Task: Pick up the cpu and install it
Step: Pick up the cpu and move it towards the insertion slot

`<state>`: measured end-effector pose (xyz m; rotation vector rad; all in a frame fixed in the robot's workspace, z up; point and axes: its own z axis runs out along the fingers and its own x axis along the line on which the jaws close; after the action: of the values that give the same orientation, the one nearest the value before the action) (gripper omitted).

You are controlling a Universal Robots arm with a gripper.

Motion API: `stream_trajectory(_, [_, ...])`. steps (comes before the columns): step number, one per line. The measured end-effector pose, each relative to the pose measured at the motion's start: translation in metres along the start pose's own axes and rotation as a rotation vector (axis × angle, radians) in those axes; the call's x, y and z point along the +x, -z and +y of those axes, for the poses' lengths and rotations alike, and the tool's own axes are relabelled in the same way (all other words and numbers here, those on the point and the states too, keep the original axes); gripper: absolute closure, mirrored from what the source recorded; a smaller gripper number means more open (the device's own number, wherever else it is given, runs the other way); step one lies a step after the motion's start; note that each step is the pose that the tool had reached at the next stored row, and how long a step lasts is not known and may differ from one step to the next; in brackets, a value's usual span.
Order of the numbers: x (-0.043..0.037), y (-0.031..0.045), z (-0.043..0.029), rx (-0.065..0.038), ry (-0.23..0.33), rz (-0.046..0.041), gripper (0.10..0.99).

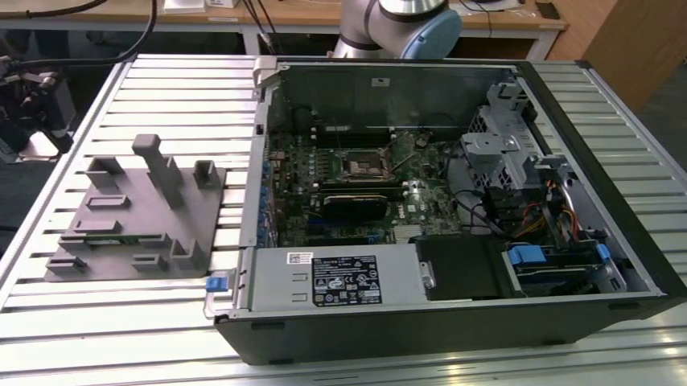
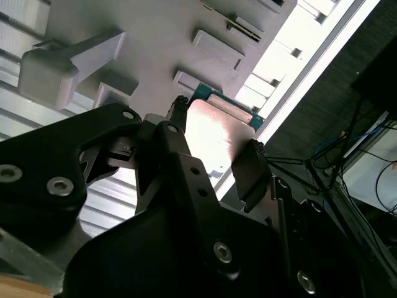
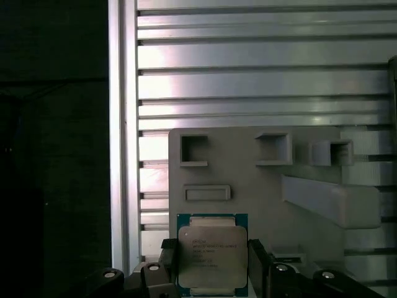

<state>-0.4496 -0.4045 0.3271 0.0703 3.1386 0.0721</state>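
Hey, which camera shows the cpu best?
The first wrist view: the cpu faces it squarely, its metal top plain. The second wrist view catches it at a slant, washed by glare, partly behind the tool. In the exterior view it is too small to tell.

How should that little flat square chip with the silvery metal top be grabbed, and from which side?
By two opposite thin edges of the small square cpu, coming square onto its broad silvery face. It is flat and thin, with the grey plastic tray behind it, so only its edges offer opposing surfaces.
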Motion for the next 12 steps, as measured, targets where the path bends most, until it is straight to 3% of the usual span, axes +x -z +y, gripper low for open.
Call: stream_trajectory(12, [0.0,0.0365,0.0033,0.0,0.0,0.0,0.545])
